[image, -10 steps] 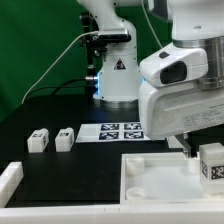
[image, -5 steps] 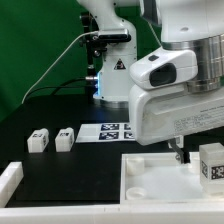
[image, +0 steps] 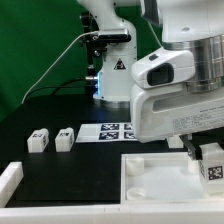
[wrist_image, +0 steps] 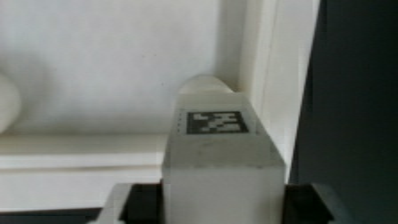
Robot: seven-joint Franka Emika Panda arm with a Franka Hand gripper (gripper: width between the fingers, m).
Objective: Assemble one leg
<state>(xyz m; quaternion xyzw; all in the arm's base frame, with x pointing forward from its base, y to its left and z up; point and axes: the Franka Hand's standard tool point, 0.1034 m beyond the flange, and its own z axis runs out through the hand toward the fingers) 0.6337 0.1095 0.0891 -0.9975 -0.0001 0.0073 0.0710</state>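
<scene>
A small white leg (image: 212,164) with a black-and-white tag stands upright on the right part of the white tray (image: 158,172). My gripper (image: 203,152) is down over it, and a black finger (image: 191,147) shows beside it. In the wrist view the leg (wrist_image: 221,140) fills the space between my two black fingers (wrist_image: 139,205), which press against its sides. My gripper (wrist_image: 221,203) is shut on the leg. The tray's floor (wrist_image: 98,70) and raised rim (wrist_image: 270,60) lie behind it.
Two more legs (image: 38,141) (image: 66,139) stand on the black table at the exterior view's left. The marker board (image: 116,131) lies behind the tray. A white part (image: 9,180) sits at the lower left corner. The arm's base (image: 114,78) stands at the back.
My arm shifted toward the exterior view's left, then the gripper closed on the leg on the tray. The finger now sits beside the leg.
</scene>
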